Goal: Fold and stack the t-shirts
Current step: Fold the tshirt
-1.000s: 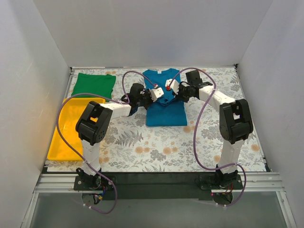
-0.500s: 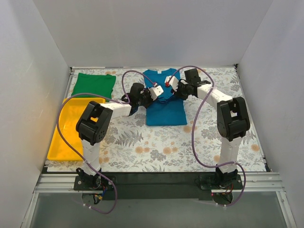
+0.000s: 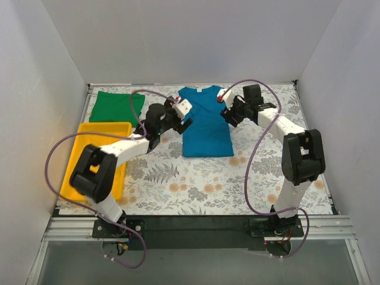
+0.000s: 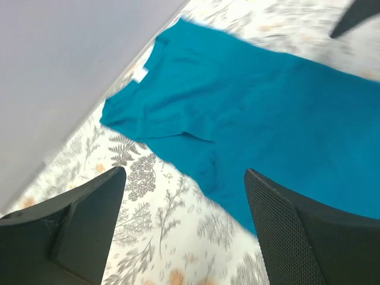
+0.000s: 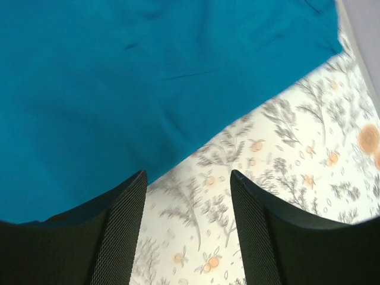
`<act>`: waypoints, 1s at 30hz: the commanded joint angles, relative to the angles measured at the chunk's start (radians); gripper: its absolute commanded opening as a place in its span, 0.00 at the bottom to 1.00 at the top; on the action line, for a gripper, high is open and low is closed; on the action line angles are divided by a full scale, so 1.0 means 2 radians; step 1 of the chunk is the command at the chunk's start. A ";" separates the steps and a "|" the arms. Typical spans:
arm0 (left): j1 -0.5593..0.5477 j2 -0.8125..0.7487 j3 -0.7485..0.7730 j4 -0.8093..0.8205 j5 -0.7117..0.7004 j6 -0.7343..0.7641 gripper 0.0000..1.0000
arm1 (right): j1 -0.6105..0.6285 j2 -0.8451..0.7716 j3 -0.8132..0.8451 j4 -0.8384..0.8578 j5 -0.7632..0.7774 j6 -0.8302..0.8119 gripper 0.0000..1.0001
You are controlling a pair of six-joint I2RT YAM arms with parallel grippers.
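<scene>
The teal-blue t-shirt [image 3: 206, 122] lies flat at the back middle of the table, collar toward the far wall, its sides folded inward into a narrow strip. The bright green t-shirt [image 3: 117, 105] lies folded at the back left. My left gripper [image 3: 185, 122] hovers over the teal shirt's left edge, open and holding nothing. In the left wrist view the gripper [image 4: 184, 178] frames floral cloth and the teal shirt [image 4: 249, 107]. At the shirt's right edge my right gripper [image 3: 228, 114] is open too. In its wrist view the gripper [image 5: 187, 178] is empty beside the teal cloth [image 5: 119, 89].
A yellow plastic tray [image 3: 83, 148] lies along the left side, just in front of the green shirt. A floral tablecloth [image 3: 196, 184] covers the table. White walls close in the left, back and right sides. Purple cables loop over both arms.
Both grippers went from shut to open above the teal shirt's middle and drew apart to its left and right edges. The left arm's elbow swung down to the left.
</scene>
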 commanded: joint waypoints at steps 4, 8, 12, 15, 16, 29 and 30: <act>-0.004 -0.196 -0.197 -0.062 0.237 0.209 0.81 | -0.002 -0.125 -0.128 -0.190 -0.222 -0.359 0.70; -0.015 -0.196 -0.226 -0.098 0.256 0.256 0.79 | 0.011 -0.116 -0.166 -0.163 -0.179 -0.359 0.74; -0.024 -0.148 -0.211 -0.098 0.245 0.259 0.77 | 0.020 -0.105 -0.181 -0.111 -0.131 -0.326 0.73; -0.026 -0.118 -0.195 -0.091 0.241 0.260 0.76 | 0.025 -0.103 -0.185 -0.095 -0.121 -0.322 0.72; -0.028 -0.111 -0.189 -0.091 0.241 0.261 0.76 | 0.026 -0.103 -0.189 -0.090 -0.120 -0.323 0.72; -0.046 -0.025 -0.158 -0.045 0.158 0.257 0.65 | 0.028 -0.100 -0.210 -0.080 -0.119 -0.322 0.71; -0.047 -0.022 -0.158 -0.042 0.150 0.256 0.62 | 0.028 -0.102 -0.212 -0.081 -0.119 -0.323 0.71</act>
